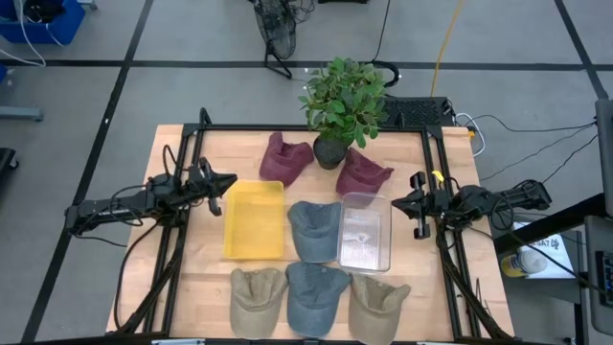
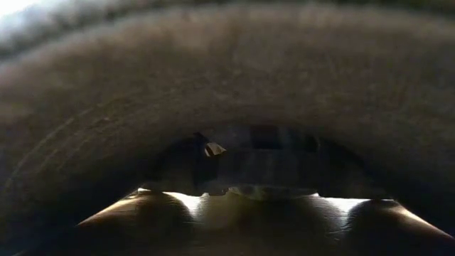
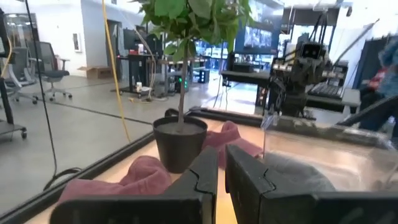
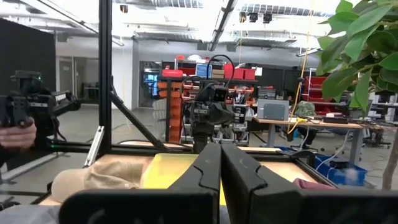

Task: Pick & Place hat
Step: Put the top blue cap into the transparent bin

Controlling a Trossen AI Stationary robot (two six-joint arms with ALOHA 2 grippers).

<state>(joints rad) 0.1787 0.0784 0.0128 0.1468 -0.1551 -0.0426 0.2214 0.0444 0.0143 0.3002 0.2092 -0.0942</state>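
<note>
Several hats lie flat on the wooden table. Two maroon hats (image 1: 285,158) (image 1: 362,172) flank the plant pot at the far side. A grey-blue hat (image 1: 311,230) sits mid-table, and a tan (image 1: 257,299), a grey-blue (image 1: 316,295) and a tan hat (image 1: 378,305) line the near edge. My left gripper (image 1: 230,182) hovers level at the table's left, fingers (image 3: 208,180) nearly together with only a thin slit, holding nothing. My right gripper (image 1: 397,203) hovers at the table's right, shut and empty (image 4: 221,174).
A yellow tray (image 1: 254,220) and a clear container (image 1: 364,232) flank the middle hat. A potted plant (image 1: 343,101) stands at the far edge. A black frame (image 1: 287,126) rims the table. The low view is blocked by a dark hat brim (image 2: 227,85). A person's hand (image 4: 18,134) shows beyond the table.
</note>
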